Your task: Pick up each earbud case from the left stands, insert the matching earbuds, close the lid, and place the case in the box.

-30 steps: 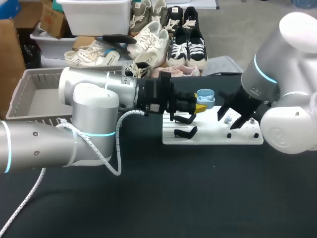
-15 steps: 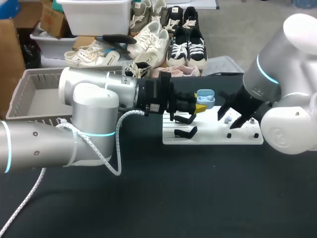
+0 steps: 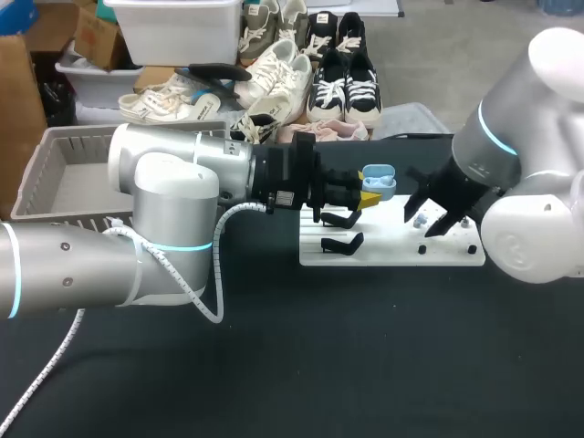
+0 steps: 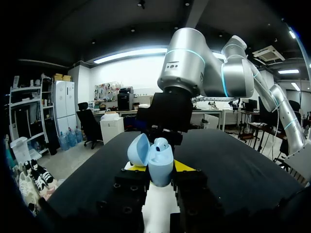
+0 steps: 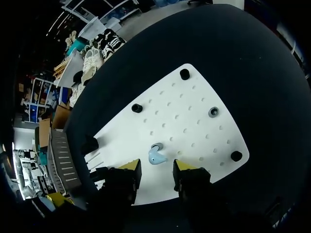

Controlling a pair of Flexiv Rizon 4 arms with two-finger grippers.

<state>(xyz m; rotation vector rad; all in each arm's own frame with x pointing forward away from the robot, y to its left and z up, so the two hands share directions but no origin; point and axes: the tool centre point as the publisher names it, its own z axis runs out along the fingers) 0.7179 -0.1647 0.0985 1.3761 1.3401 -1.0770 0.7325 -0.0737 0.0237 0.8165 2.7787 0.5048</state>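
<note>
On a black desk point(image 3: 274, 365) carrying a white board point(image 5: 194, 121), the left claw point(image 4: 160, 167) clasps an open light-blue earbud case point(image 4: 156, 160), lid up, while the right claw point(image 5: 157, 166) hangs spread just over a blue earbud point(image 5: 156, 156) on the board.

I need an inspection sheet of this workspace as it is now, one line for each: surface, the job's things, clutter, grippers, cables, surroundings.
Surface: black table bearing a white pegboard.
Job's things: light-blue earbud case, lid open, held up by the left gripper; one light-blue earbud lying on the pegboard; black stands at the pegboard's left end, nothing on them; grey box at the table's left.
Clutter: nothing seen.
Grippers: left gripper shut on the earbud case; right gripper open, the earbud just ahead between its fingers, untouched.
Cables: white coiled cable hanging along the left arm.
Surroundings: nothing seen reaching over the table.
</note>
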